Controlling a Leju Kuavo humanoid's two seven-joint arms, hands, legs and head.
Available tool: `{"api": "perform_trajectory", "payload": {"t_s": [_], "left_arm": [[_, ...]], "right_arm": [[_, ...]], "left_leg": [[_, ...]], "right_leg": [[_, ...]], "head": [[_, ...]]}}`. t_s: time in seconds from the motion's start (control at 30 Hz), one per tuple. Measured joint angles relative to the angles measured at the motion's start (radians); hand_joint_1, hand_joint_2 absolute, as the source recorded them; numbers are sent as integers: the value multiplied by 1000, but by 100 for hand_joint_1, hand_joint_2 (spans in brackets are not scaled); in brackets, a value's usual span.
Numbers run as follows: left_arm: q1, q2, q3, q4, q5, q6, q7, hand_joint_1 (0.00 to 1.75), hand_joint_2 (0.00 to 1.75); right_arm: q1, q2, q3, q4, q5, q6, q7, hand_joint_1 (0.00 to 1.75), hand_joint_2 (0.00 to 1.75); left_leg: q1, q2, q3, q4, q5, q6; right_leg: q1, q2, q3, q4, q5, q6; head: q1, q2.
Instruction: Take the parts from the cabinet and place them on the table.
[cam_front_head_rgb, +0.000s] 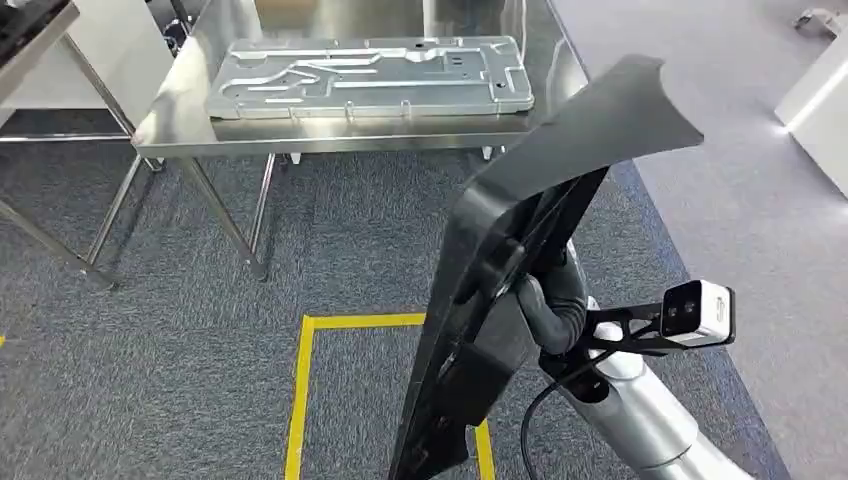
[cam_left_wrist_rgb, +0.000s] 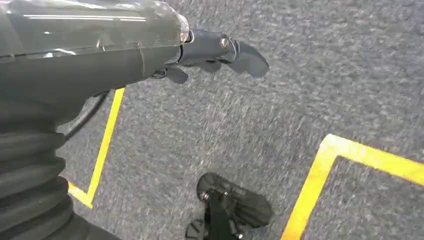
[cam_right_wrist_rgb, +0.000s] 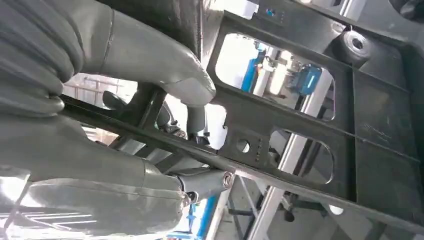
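My right hand (cam_front_head_rgb: 551, 300) grips a large black panel part (cam_front_head_rgb: 540, 200) and holds it upright, on edge, over the carpet in front of me. In the right wrist view the thumb and fingers (cam_right_wrist_rgb: 150, 60) wrap a bar of this black part (cam_right_wrist_rgb: 300, 135), which has several cut-out windows. A steel table (cam_front_head_rgb: 330, 146) stands ahead, and a flat silver metal part (cam_front_head_rgb: 370, 75) lies on it. The black part's top corner reaches up near the table's right end. My left hand (cam_left_wrist_rgb: 215, 52) hangs over the grey carpet with nothing in it, fingers loosely extended.
Yellow tape (cam_front_head_rgb: 302, 390) marks a box on the carpet at my feet, also yellow tape (cam_left_wrist_rgb: 320, 180) under my left arm. Another table's legs (cam_front_head_rgb: 95, 240) stand at the left. A white object (cam_front_head_rgb: 815, 100) sits at the far right.
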Motion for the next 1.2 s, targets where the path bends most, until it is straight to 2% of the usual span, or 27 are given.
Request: {"api": "perform_trajectory", "payload": {"t_s": [0.07, 0.13, 0.17, 0.23, 0.27, 0.3, 0.33, 0.4, 0.43, 0.47, 0.5, 0.53, 0.6, 0.63, 0.67, 0.77, 0.8, 0.83, 0.87, 0.93, 1.0, 1.03, 1.07, 1.1, 1.13, 1.17, 1.2], "left_arm": [[3, 0, 0, 0, 0, 0, 0, 0, 175], [2, 0, 0, 0, 1, 0, -1, 0, 175], [1, 1, 0, 0, 3, 0, -3, 0, 175], [2, 0, 1, 0, 5, 1, -6, 0, 175], [4, 0, 2, 0, 6, 1, -6, 0, 175], [5, 0, 2, 0, 8, 2, -7, 0, 175], [7, 0, 4, 0, 10, 2, -7, 0, 175], [6, -2, 5, 0, 11, 2, -8, 0, 175], [6, -2, 5, 0, 11, 2, -9, 0, 175], [3, -2, 5, 0, 10, 2, -10, 0, 175], [2, -2, 5, 0, 10, 1, -10, 0, 175], [3, -2, 5, 0, 10, 1, -11, 0, 175], [2, 0, 5, 0, 10, 1, -11, 0, 175], [1, 2, 5, 0, 9, 1, -12, 0, 175], [-1, 1, 5, 0, 8, 1, -12, 0, 175], [2, 1, 5, 0, 6, 0, -12, 0, 175], [6, 2, 5, 0, 6, 0, -12, 0, 175], [7, 2, 5, 0, 6, 0, -12, 0, 175], [8, 2, 6, 0, 6, 0, -12, 0, 175], [7, 2, 6, 0, 6, 0, -13, 0, 175], [5, 5, 6, 0, 5, 1, -15, 0, 175], [7, 5, 6, 0, 5, 1, -16, 0, 175], [12, 8, 6, -1, 5, 2, -16, 0, 175], [12, 8, 6, -1, 6, 2, -17, 0, 175], [11, 8, 6, -1, 6, 2, -18, 0, 175], [8, 8, 6, -1, 6, 3, -19, 0, 175], [7, 8, 6, -1, 6, 5, -21, 0, 175]], "right_arm": [[1, -3, 1, 0, 0, -3, -1, 175, 175], [0, -11, 1, -1, 1, -2, -9, 175, 175], [0, -14, 1, -2, 3, 2, -22, 175, 175], [13, -22, 2, -2, 15, 9, -33, 175, 175], [20, -26, 3, -2, 18, 11, -33, 175, 175], [25, -28, 3, -1, 19, 13, -33, 175, 175], [24, -30, 3, -1, 20, 15, -33, 175, 175], [21, -32, 3, -2, 21, 17, -33, 175, 175], [18, -33, 3, -1, 19, 16, -33, 175, 175], [13, -33, 4, 0, 16, 13, -32, 175, 175], [12, -33, 4, 0, 13, 11, -31, 175, 175], [13, -33, 4, 0, 11, 9, -31, 175, 175], [11, -34, 4, -1, 10, 10, -31, 175, 175], [8, -35, 4, -2, 9, 10, -31, 175, 175], [3, -35, 4, -2, 8, 10, -31, 175, 175], [4, -36, 6, -2, 8, 10, -31, 175, 175], [5, -36, 6, -2, 8, 10, -31, 175, 175], [5, -36, 6, -2, 8, 10, -31, 175, 175], [5, -36, 6, -2, 8, 10, -31, 175, 175], [5, -36, 6, -2, 8, 10, -31, 175, 175], [5, -36, 7, -2, 8, 9, -31, 175, 175], [8, -36, 7, -2, 9, 6, -32, 175, 175], [15, -36, 7, -3, 15, 3, -33, 175, 175], [18, -36, 7, -4, 21, 3, -34, 175, 175], [22, -37, 6, -6, 26, 4, -34, 175, 175], [21, -37, 6, -9, 29, 6, -34, 175, 175], [22, -37, 6, -11, 32, 6, -34, 175, 175]], "left_leg": [[1, 0, 6, -8, 1, 14], [7, 0, 25, -16, 5, 22], [7, 0, 25, -15, 4, 25], [7, 0, 26, -15, 0, 28], [7, 0, 28, -15, -3, 27], [8, 0, 33, -15, -8, 25], [9, 0, 40, -14, -13, 22], [11, 0, 64, -14, -29, 13], [11, 0, 64, -15, -37, 8], [8, 0, 69, -11, -41, 1], [7, 1, 65, -14, -45, -6], [7, 2, 76, -10, -47, -13], [7, 4, 77, -3, -54, -21], [12, 2, 70, 31, -59, -23], [12, 1, 35, 95, -75, -25], [12, 1, -106, 299, -162, -29], [12, 1, -128, 309, -154, -29], [11, 1, -126, 274, -118, -25], [10, 1, -109, 211, -69, -19], [2, 1, -54, 33, 57, 1], [-8, -1, -54, 27, -13, 6], [-10, -1, -47, 18, 14, 13], [-10, -1, -43, 10, 27, 20], [-5, -3, -20, 2, 32, 25], [-1, -1, -6, -7, 33, 27], [0, -1, 1, -10, 31, 31], [0, -1, 3, -10, 27, 35]], "right_leg": [[0, 0, 3, 16, 12, 14], [-5, -4, -14, 56, -18, 23], [-5, -5, -46, 114, -51, 26], [-10, -5, -136, 270, -116, 37], [-12, -6, -168, 315, -124, 38], [-15, -7, -177, 309, -103, 39], [-17, -8, -161, 261, -64, 41], [-20, -12, -86, 86, 47, 41], [-20, -16, -62, 27, 67, 38], [-10, -21, -63, 12, 12, 31], [-8, -21, -63, 20, 23, 15], [-9, -19, -63, 18, 38, 9], [-13, -16, -42, 11, 31, -6], [-12, -17, -31, 7, 27, -13], [-12, -17, -25, 7, 21, -20], [-5, -13, -11, 7, 4, -27], [-3, -10, -2, 7, -4, -28], [-1, -6, 9, 7, -11, -27], [1, -5, 21, 7, -19, -26], [5, -5, 47, 6, -37, -24], [3, -2, 47, 4, -46, -13], [2, -2, 49, 2, -50, -6], [3, -3, 57, 18, -41, 1], [5, -3, 65, 20, -45, 7], [-1, -5, 61, 39, -54, 10], [-1, -6, 38, 86, -66, 12], [-3, -6, -3, 150, -89, 17]], "head": [[0, 0], [0, 0], [0, 0], [0, 0], [0, 0], [0, 0], [0, 0], [0, 0], [0, 0], [1, 0], [0, 0], [0, 0], [0, 0], [0, 0], [0, 0], [0, 0], [0, 0], [0, 0], [0, 0], [0, 0], [0, 0], [0, 0], [0, 0], [0, 0], [0, 0], [0, 0], [0, 0]]}}
